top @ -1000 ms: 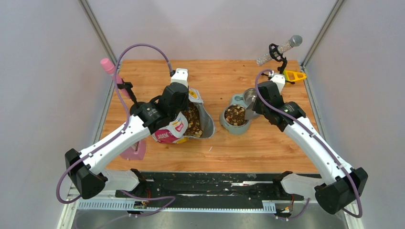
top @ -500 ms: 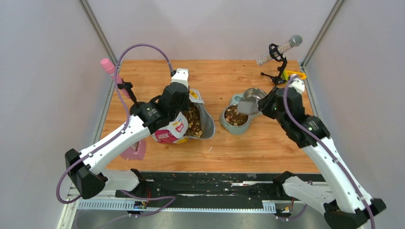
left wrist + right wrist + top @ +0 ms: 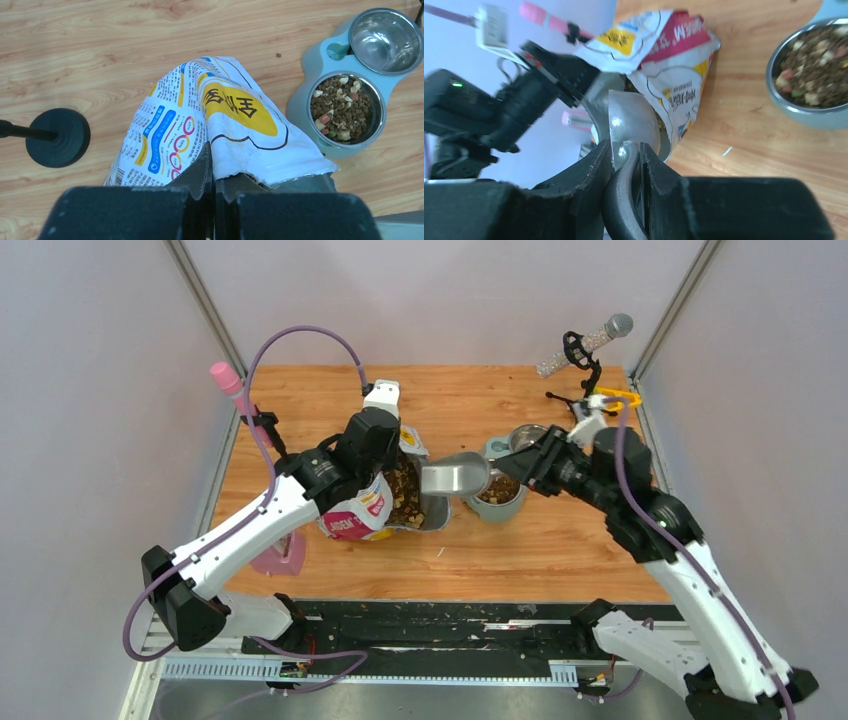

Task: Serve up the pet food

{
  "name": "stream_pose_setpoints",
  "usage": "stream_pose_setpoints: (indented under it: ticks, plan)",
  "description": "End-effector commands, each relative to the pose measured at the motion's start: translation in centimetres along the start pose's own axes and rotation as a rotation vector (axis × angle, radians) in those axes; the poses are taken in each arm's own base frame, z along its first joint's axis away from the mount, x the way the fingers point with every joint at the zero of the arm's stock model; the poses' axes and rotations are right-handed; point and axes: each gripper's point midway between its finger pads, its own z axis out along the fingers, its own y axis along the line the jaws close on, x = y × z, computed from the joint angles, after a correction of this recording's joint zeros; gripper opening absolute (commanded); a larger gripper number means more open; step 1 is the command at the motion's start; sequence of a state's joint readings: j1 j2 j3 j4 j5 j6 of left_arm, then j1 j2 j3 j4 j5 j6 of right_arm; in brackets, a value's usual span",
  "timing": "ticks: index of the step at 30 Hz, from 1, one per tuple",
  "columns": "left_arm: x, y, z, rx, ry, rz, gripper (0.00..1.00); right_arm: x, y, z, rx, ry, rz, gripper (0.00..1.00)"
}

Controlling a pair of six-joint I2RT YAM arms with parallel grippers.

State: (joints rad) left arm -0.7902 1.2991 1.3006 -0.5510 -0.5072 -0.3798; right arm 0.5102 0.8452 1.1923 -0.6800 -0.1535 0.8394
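In a round steel bowl (image 3: pixel 378 110), pebbly brown pet food (image 3: pixel 342 107)

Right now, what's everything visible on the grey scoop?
The scoop is grey with a glossy, metal-like sheen: a rounded bowl on a handle. The right end effector clamps the handle. It hangs roughly level in the air between the feeder's filled bowl and the open bag, bowl end toward the bag's mouth. Its visible surface looks bare; whether it touches the bag is unclear.
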Motion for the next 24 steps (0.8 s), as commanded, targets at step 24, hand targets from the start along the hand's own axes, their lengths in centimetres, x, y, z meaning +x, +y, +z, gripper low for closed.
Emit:
stream_pose_setpoints:
  ticks: [24]
  plan:
    - [-5.1,0.4,-2.5,0.015,-0.151,-0.131,0.00,7.4,-5.5,11.7,0.906,-0.096,-0.431,0.00]
